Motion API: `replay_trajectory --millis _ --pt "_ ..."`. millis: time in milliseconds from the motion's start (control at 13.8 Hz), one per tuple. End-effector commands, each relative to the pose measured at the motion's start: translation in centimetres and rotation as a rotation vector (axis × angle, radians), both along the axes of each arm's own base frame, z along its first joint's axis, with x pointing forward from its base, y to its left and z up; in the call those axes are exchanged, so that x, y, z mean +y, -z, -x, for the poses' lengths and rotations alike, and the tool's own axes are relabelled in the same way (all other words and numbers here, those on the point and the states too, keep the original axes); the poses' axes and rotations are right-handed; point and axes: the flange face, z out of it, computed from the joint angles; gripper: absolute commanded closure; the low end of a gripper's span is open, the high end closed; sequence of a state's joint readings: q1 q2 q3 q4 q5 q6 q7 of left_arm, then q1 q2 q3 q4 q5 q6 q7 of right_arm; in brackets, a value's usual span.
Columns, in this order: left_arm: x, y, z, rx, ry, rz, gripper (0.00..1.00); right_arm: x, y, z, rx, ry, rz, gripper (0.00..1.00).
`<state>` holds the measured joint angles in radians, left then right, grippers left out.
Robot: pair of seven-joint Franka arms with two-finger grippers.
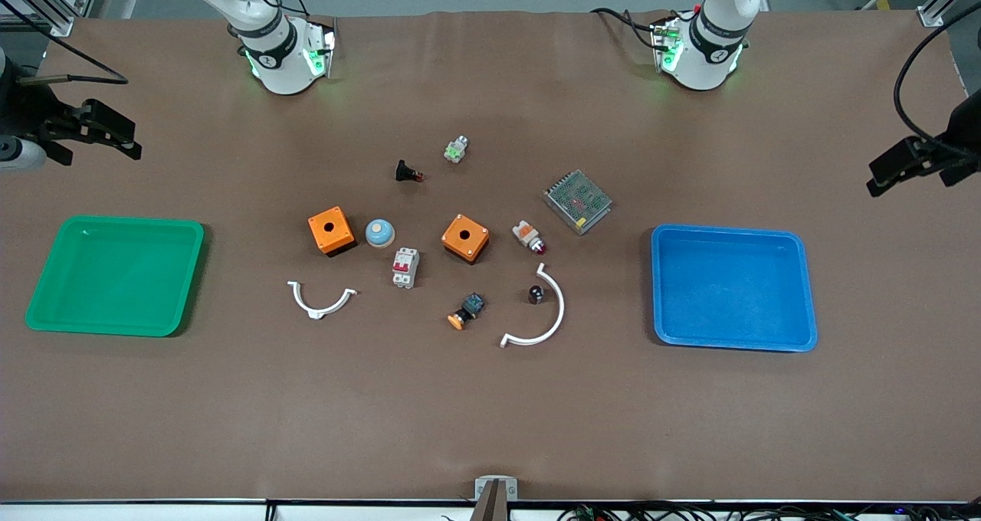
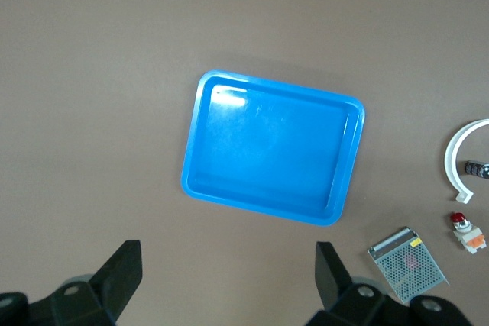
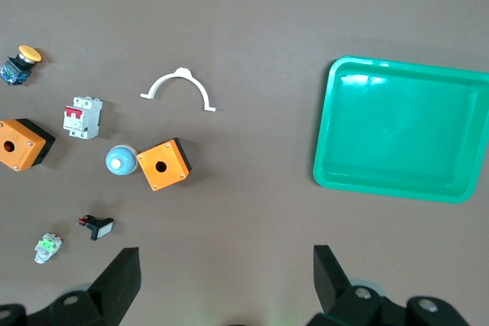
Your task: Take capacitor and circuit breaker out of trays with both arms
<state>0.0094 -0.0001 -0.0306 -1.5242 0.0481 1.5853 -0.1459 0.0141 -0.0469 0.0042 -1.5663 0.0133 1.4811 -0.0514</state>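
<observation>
The capacitor, a tiny black cylinder, stands on the table inside the bend of a white curved clip; it also shows in the left wrist view. The breaker, white-grey with red levers, lies between the two orange boxes, nearer to the front camera; it also shows in the right wrist view. My left gripper is open and empty, high over the table's left-arm end by the blue tray. My right gripper is open and empty, high over the right-arm end by the green tray.
A blue tray lies toward the left arm's end, a green tray toward the right arm's end. Around the middle lie two orange boxes, a blue dome, a mesh power supply, an indicator lamp, an orange-capped button and another clip.
</observation>
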Motion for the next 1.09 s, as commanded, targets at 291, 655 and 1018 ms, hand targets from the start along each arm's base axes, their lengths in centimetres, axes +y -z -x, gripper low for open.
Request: replay_trajectory --millis 291,655,1018 --pt "0.5 -1.1 1.5 0.002 0.029 0.01 0.0 -0.4 -1.6 -0.5 -0.02 0.005 0.011 0.0" --pt "-0.7 0.2 0.2 0.027 0.072 0.017 0.0 -0.4 -1.8 -0.5 -0.025 0.003 0.011 0.0" --pt "-2.8 -0.3 1.6 0.091 0.103 0.05 0.0 -0.3 -1.8 -0.5 -0.028 0.006 0.008 0.0"
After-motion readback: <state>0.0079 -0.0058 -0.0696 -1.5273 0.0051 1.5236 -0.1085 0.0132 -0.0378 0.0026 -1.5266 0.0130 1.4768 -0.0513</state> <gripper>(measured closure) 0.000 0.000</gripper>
